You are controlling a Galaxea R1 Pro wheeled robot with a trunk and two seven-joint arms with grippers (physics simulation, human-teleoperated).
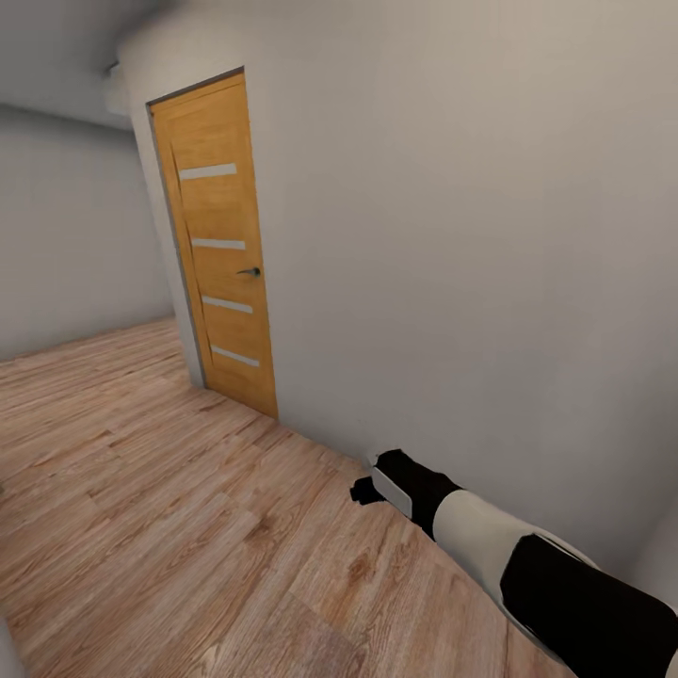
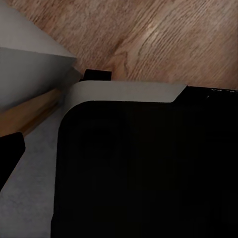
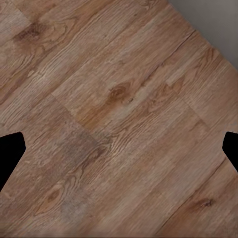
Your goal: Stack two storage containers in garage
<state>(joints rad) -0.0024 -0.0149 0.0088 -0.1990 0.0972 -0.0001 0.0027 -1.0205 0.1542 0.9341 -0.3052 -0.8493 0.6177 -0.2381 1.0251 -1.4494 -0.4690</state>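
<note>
The two storage containers are out of view, and so is the garage. My right arm reaches forward low over light wood planks (image 1: 141, 490), and its gripper (image 1: 363, 492) hangs close to the white wall. In the right wrist view that gripper (image 3: 121, 153) is open, with bare planks (image 3: 119, 99) between its black fingertips. In the left wrist view one black fingertip (image 2: 10, 156) of my left gripper sits at the picture's edge over my own dark body (image 2: 148, 168); nothing is held.
An orange wooden door (image 1: 221, 254) with pale slits and a dark handle (image 1: 250, 272) stands shut in the white wall (image 1: 471, 235) ahead. The plank floor runs on to the left, past the door's corner, toward a grey back wall (image 1: 66, 245).
</note>
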